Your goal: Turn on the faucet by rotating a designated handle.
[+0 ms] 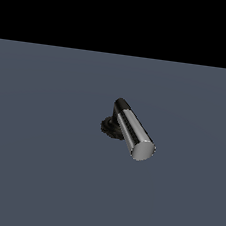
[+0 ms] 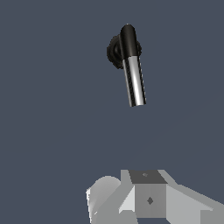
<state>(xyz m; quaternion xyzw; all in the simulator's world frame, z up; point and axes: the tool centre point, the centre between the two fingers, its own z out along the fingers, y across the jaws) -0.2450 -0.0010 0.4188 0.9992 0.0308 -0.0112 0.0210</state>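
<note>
The faucet (image 1: 114,126) sits alone on the grey worktop (image 1: 36,175), chrome handle (image 1: 135,131) untouched; I cannot tell how wide the tool (image 2: 148,197) stands.

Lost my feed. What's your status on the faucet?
Gripper apart from faucet, jaw state unclear. Handle untouched. Nothing in the way.

Flat, even, rather dim light covers the grey floor (image 1: 36,175), with no clear cast shadows. Bright streaks of glare run along the chrome handle (image 1: 135,130). Both views are sharp but coarse, with jagged edges; the exterior view's upper band is plain black.
</note>
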